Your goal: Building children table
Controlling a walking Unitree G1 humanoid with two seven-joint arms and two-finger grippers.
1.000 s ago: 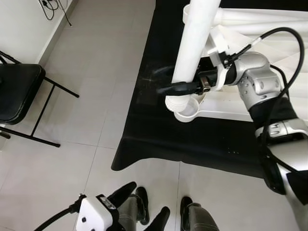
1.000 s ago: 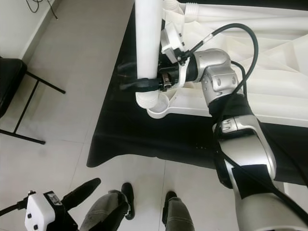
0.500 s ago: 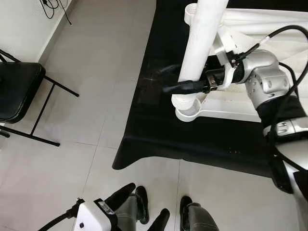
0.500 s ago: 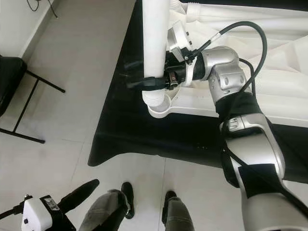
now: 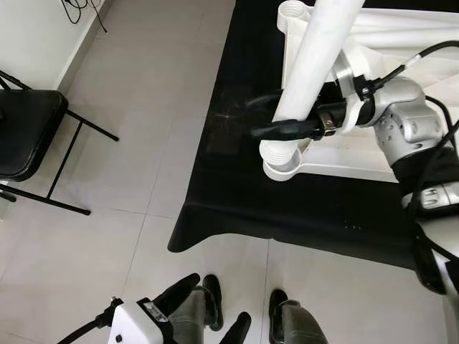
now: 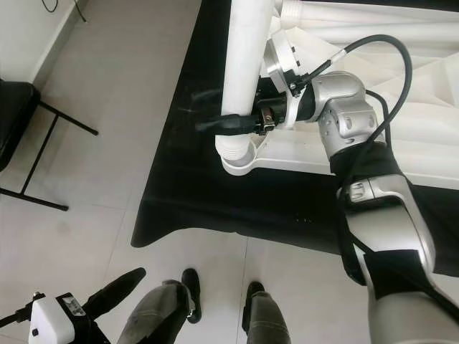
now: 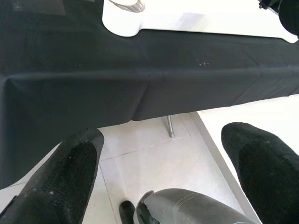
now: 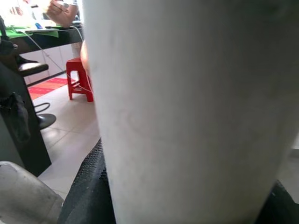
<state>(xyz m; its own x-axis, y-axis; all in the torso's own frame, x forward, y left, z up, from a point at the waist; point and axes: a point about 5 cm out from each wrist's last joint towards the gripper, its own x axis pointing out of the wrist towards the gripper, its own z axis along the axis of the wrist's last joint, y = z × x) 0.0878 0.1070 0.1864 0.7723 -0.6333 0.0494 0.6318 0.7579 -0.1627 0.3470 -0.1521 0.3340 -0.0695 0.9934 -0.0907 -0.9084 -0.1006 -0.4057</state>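
Right gripper (image 5: 267,123) has its jaws clamped round one smooth white leg (image 5: 315,66) — a round tube with a ribbed end just above the corner socket (image 5: 281,166) of the white tabletop (image 5: 358,156) on black cloth (image 5: 237,201). Left gripper (image 7: 159,172) hangs near the cloth's edge, jaws apart.

Pale grey floor tiles (image 5: 143,107) run to a white wall (image 5: 32,32), where black cables (image 5: 79,8) hang. A black folding chair (image 5: 29,136) stands beside the wall. Farther back sit 1 red stool (image 8: 79,77) and a dark desk (image 8: 32,39).
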